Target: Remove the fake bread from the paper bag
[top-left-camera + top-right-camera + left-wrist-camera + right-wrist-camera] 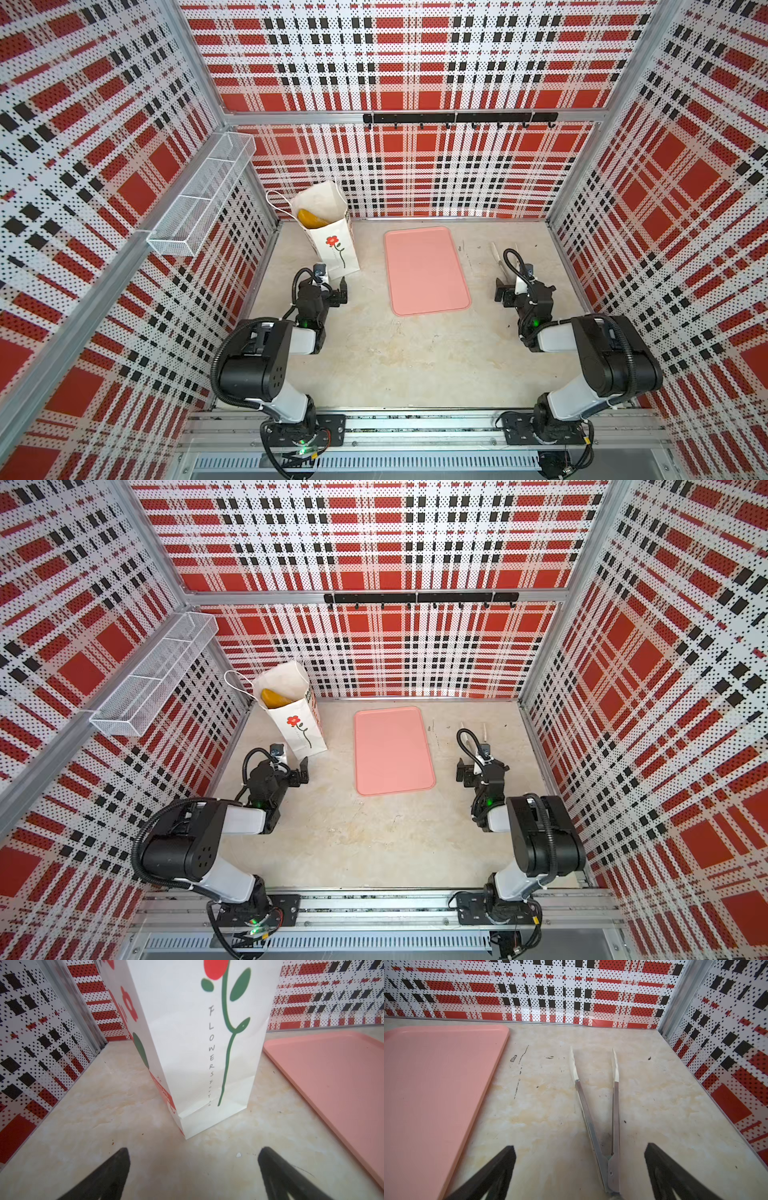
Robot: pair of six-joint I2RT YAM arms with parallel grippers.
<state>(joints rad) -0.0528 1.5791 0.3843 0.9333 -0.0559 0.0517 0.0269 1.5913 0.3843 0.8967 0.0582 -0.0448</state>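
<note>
The left claw (194, 1149) is spread wide and empty just before the narrow face of the paper bag (207, 1053), which stands upright on the desk (395, 365), mouth up, probably so the bread (311, 219) can be lifted out onto the pink tray (332, 1076) to this claw's right. The right claw (580, 1145), also spread and empty, has tongs (600, 1126) lying directly ahead, hinge end nearest, I think for an easy pick. Only one golden end of bread shows in the bag's mouth; the rest is hidden.

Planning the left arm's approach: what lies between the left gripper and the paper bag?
Only bare tabletop lies between the open left gripper and the paper bag, seen in the left wrist view.
</note>
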